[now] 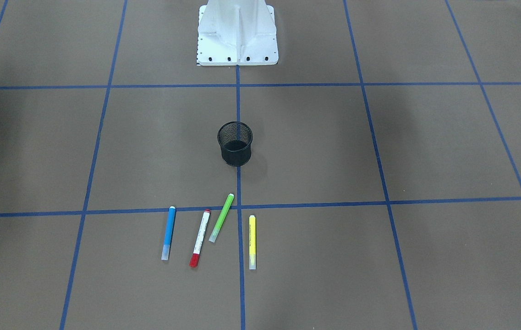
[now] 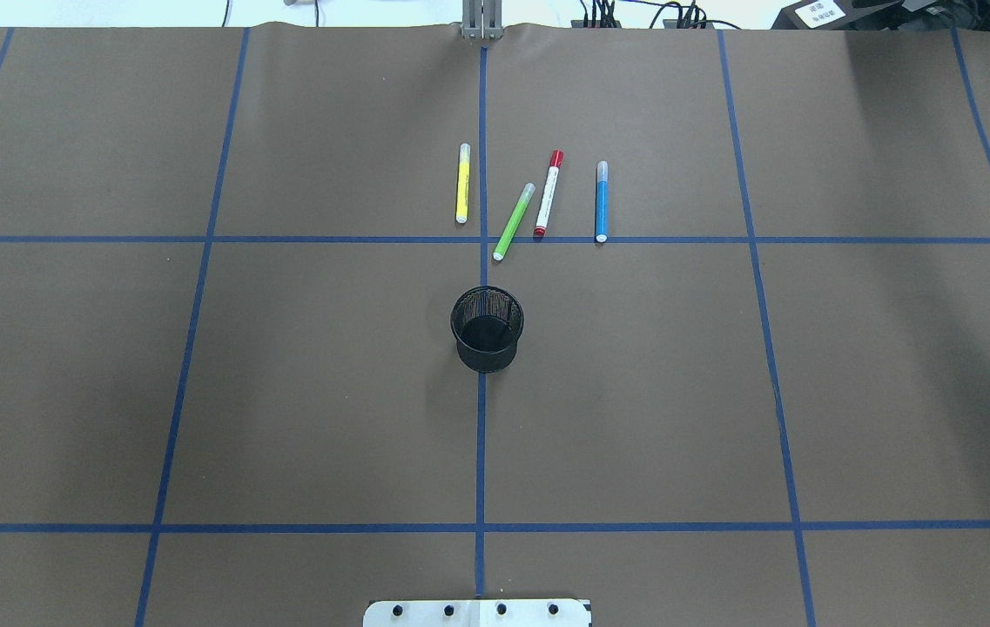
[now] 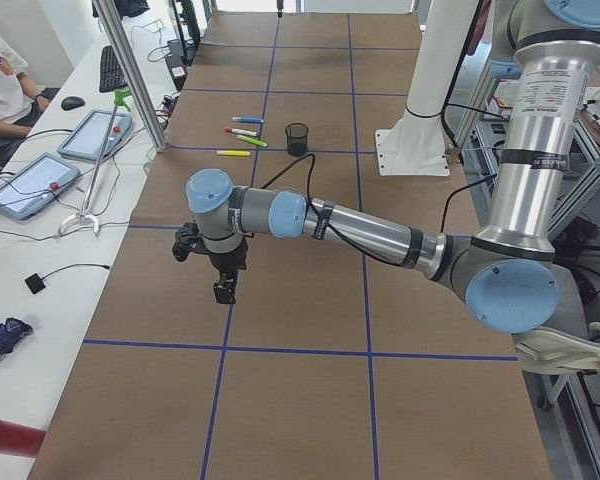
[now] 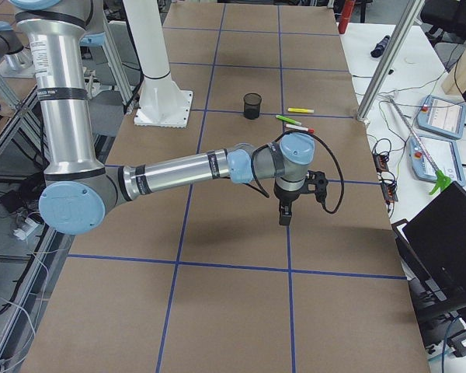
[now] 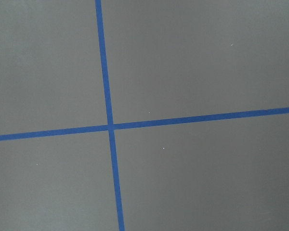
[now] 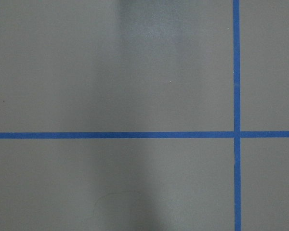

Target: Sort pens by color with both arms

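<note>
Yellow pen [image 2: 462, 184], green pen [image 2: 514, 221], red-capped pen [image 2: 548, 193] and blue pen [image 2: 602, 201] lie side by side toward the tabletop's [image 2: 198, 392] far edge, beyond a mesh cup [image 2: 487, 328]; left gripper [image 3: 223, 292] and right gripper [image 4: 284, 219] hover, both empty, whether open or closed unclear

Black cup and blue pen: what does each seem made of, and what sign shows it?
Black cup: likely metal wire mesh, matte; its wall shows a fine see-through grid. Blue pen: probably smooth plastic; even bright body, translucent cap.
</note>
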Controlling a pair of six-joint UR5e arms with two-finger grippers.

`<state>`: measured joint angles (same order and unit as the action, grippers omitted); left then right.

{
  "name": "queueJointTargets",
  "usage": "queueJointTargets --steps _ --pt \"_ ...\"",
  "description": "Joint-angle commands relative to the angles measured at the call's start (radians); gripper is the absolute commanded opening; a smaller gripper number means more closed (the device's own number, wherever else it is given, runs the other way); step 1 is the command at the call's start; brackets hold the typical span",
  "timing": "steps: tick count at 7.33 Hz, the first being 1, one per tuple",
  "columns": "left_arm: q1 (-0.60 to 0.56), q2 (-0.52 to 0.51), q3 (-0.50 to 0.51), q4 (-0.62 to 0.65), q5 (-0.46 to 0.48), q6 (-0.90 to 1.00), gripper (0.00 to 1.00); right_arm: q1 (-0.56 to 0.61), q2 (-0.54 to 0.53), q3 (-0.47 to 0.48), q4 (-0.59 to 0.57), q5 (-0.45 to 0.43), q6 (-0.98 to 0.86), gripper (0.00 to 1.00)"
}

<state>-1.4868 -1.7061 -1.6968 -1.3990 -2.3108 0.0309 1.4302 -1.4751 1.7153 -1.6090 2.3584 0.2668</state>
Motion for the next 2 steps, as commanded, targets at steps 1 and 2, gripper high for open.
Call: queueJointTargets --steps 1,2 --pt "-0.012 0.000 0.026 -0.014 -0.002 0.024 0.99 0.009 -0.001 -0.005 0.000 -0.001 -0.003 0.99" --pt "-0.012 0.000 0.025 -0.014 -0.004 0.024 0.99 0.009 0.001 -0.006 0.000 -0.004 -0.009 0.99"
